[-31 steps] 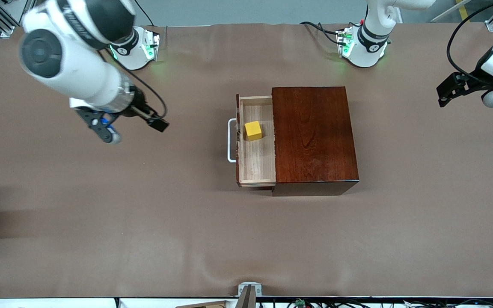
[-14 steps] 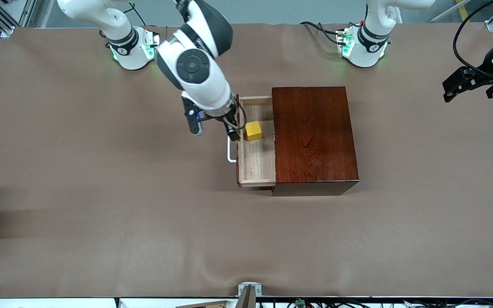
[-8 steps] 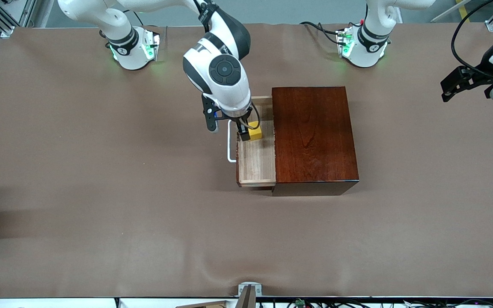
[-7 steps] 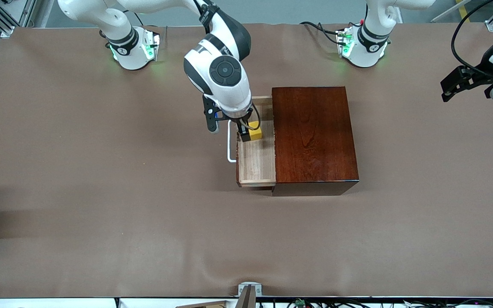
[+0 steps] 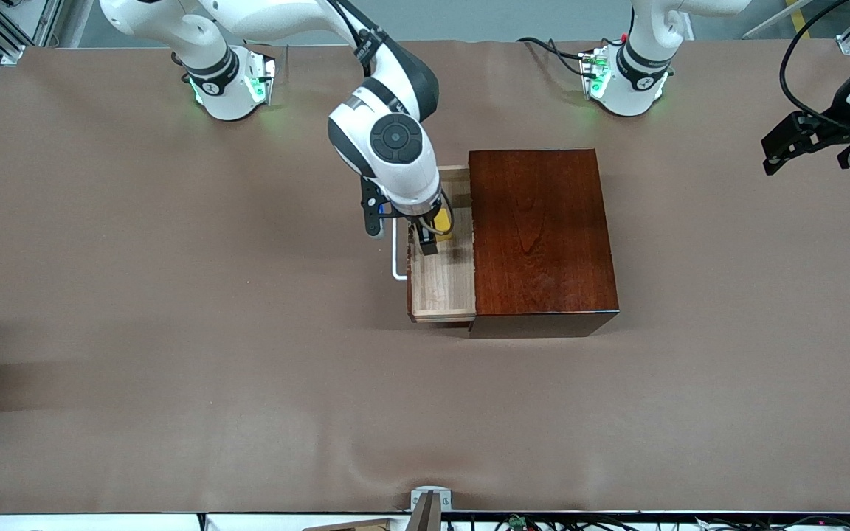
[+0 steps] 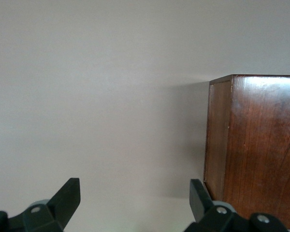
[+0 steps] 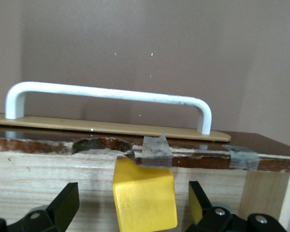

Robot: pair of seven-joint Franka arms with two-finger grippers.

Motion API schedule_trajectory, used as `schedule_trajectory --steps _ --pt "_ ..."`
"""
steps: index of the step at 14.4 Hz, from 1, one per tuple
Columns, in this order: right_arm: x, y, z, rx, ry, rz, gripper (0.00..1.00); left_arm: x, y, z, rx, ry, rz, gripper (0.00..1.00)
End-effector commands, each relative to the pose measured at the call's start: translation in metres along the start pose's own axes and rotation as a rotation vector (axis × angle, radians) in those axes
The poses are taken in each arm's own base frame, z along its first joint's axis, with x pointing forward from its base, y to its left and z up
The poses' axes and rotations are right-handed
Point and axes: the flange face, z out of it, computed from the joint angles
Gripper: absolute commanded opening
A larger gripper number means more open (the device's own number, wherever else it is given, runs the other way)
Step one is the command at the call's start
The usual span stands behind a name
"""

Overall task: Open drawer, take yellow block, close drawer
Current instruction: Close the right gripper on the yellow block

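The drawer (image 5: 443,276) is seen pulled out of the dark wooden box (image 5: 539,232) toward the right arm's end of the table (image 5: 174,332). The yellow block (image 7: 145,199) is seen inside the drawer, close to its front wall, where the white handle (image 7: 108,96) is mounted. The right claw (image 7: 130,205) is lowered into the drawer, spread wide, with one finger at each side of the block and nothing gripped. The left claw (image 6: 133,200) is held wide and empty above the table, beside the box, where the left arm waits.
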Motion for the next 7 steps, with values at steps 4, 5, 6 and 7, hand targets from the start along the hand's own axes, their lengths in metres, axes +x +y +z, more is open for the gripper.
schedule_trajectory --steps 4,5,6,7 --pt "-0.024 0.011 0.019 0.017 0.040 -0.025 1.00 -0.001 0.004 -0.008 -0.029 0.006 0.023 1.00" --pt "-0.023 0.011 0.019 0.017 0.043 -0.025 0.82 -0.001 0.004 -0.008 -0.029 0.006 0.023 1.00" --pt "-0.023 0.011 0.019 0.018 0.047 -0.031 0.66 -0.001 0.004 -0.008 -0.029 0.006 0.023 1.00" --pt "-0.022 0.010 0.018 0.030 0.059 -0.041 0.56 -0.001 0.005 -0.008 -0.030 0.008 0.024 1.00"
